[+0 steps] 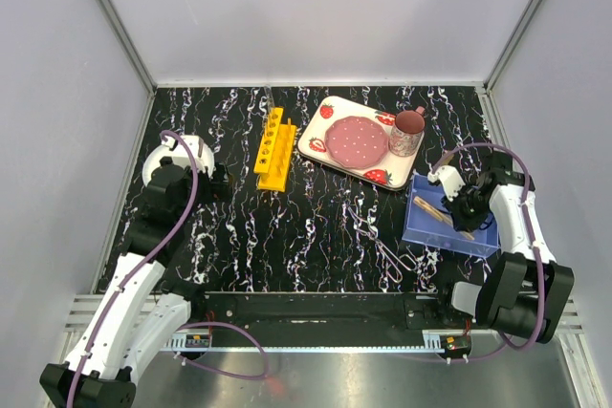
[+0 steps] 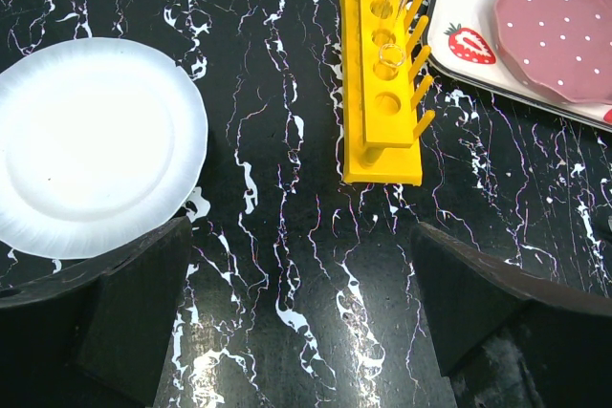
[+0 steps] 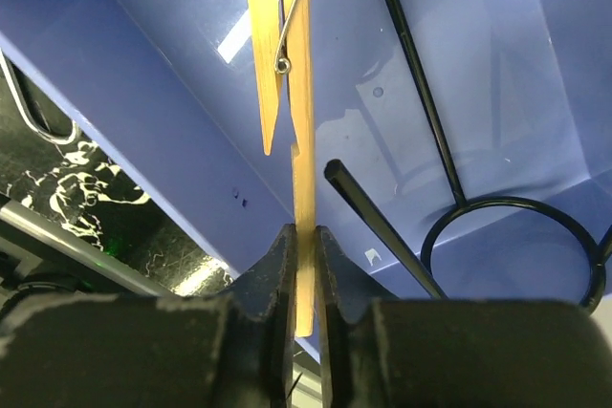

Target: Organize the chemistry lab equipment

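Observation:
My right gripper (image 3: 302,246) is shut on the tan wooden clamp (image 3: 296,131) and holds it over the blue bin (image 3: 191,112); in the top view the clamp (image 1: 432,208) lies across the bin (image 1: 421,229). Thin black rods (image 3: 426,112), one ending in a ring, lie in the bin. The yellow holed rack (image 1: 274,148) stands left of centre; clear glass tubes (image 2: 397,7) stand in it (image 2: 382,131). The silvery scissor-handled forceps (image 1: 382,246) lie on the table near the front. My left gripper (image 2: 296,312) is open and empty above bare table, short of the rack.
A white paper plate (image 2: 91,145) lies at the left, under my left arm in the top view. The strawberry-print tray (image 1: 325,155) with a pink dotted plate (image 1: 359,140) and the pink cup (image 1: 408,131) sit at the back right. White walls enclose the table.

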`<action>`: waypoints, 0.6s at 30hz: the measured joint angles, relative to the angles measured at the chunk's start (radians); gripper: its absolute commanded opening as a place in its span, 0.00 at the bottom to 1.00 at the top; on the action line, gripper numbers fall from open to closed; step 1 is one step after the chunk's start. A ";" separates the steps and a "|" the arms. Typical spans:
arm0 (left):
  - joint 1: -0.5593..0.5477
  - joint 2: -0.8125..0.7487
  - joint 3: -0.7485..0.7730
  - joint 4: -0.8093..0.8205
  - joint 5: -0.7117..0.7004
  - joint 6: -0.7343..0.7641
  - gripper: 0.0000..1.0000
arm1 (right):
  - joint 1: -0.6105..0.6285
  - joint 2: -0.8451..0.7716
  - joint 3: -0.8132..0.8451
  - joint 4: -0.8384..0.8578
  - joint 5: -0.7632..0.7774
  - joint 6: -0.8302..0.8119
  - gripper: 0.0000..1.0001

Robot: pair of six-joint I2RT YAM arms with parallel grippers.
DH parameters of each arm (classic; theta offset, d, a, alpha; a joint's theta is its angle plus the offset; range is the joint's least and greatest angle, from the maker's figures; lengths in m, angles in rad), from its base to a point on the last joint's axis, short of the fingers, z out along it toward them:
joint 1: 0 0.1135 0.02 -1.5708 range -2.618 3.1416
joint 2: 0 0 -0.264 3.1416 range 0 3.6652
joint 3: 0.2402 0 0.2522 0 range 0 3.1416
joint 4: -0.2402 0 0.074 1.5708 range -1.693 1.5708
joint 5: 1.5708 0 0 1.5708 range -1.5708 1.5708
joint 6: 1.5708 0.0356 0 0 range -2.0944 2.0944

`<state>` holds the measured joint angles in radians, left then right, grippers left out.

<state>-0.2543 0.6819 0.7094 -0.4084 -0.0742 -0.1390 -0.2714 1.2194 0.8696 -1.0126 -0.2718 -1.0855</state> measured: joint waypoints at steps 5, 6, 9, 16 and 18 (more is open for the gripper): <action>0.000 0.000 0.000 0.000 0.000 0.000 0.99 | -0.011 0.011 -0.018 0.002 0.021 -0.013 0.22; 0.000 0.000 0.000 0.000 0.000 0.000 0.99 | -0.011 0.011 -0.018 0.002 0.021 -0.014 0.23; 0.000 0.001 0.000 0.000 0.001 0.000 0.99 | -0.011 0.010 -0.016 -0.008 0.018 -0.014 0.30; 0.000 0.009 0.000 0.002 0.011 0.000 0.99 | -0.011 -0.024 0.032 -0.067 -0.040 -0.006 0.43; 0.000 0.010 0.000 0.003 0.016 0.000 0.99 | -0.011 -0.035 0.064 -0.091 -0.087 0.006 0.52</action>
<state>-0.2543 0.6918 0.7090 -0.4053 -0.0578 -0.1390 -0.2829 1.1839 0.9340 -1.1038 -0.3584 -1.0798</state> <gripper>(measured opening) 0.984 0.423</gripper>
